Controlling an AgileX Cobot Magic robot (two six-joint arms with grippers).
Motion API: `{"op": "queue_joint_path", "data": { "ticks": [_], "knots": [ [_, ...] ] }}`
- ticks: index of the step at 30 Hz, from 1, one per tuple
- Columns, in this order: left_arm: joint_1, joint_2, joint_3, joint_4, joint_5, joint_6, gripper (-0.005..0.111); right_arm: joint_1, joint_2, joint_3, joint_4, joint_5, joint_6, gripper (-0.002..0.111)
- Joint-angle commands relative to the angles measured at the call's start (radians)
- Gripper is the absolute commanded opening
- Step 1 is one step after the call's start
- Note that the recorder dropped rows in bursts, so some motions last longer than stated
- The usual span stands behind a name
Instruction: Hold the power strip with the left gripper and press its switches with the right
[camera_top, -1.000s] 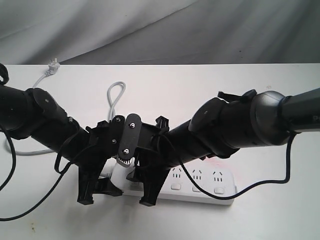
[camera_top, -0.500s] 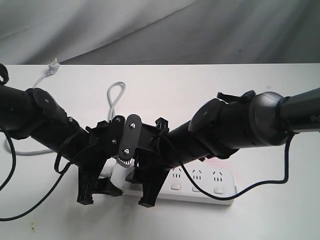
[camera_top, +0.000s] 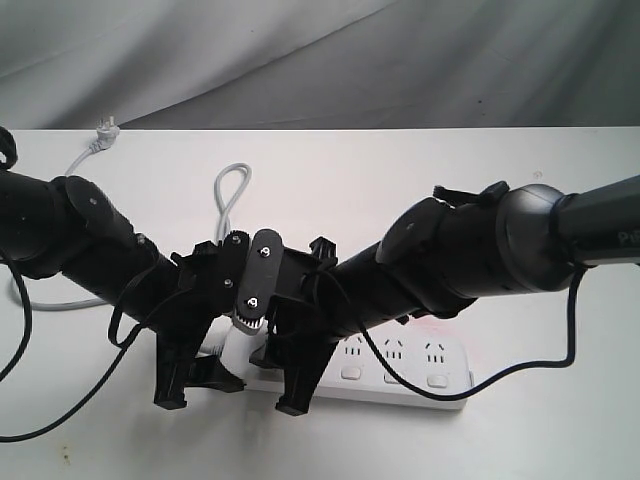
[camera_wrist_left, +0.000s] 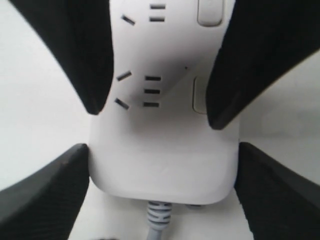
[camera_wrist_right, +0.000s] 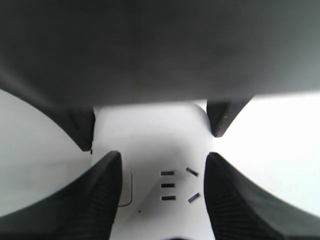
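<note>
White matte table (camera_top: 560, 440) carries a long, smooth white plastic power strip (camera_top: 400, 385) lying left to right toward the near side, with bare surface to its right and far behind it. A slim matte black left arm (camera_top: 90, 250) and a thick glossy right arm (camera_top: 480, 250) slope down from either side and meet over the strip's left end. Left gripper (camera_wrist_left: 162, 150) is clamped across the rounded cord end, its grainy fingers (camera_wrist_left: 60, 190) against both long sides; right gripper (camera_wrist_right: 162, 157) stands spread just beside it, one finger overlapping a square switch (camera_wrist_left: 200, 95), contact not resolvable; thin grey cord (camera_top: 230, 195) loops to the far left.
</note>
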Motion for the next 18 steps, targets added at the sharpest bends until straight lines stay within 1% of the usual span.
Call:
{"op": "queue_joint_path", "data": {
  "ticks": [1,9,18],
  "knots": [
    [-0.005,0.006,-0.004,-0.002,0.000,0.006,0.067,-0.003,0.021,0.000,0.002,-0.015,-0.005,0.047],
    [-0.005,0.006,-0.004,-0.002,0.000,0.006,0.067,-0.033,0.021,0.000,0.016,0.024,-0.006,0.047],
    [-0.005,0.006,-0.004,-0.002,0.000,0.006,0.067,-0.037,0.021,0.000,0.031,0.031,-0.039,0.047]
  ]
}}
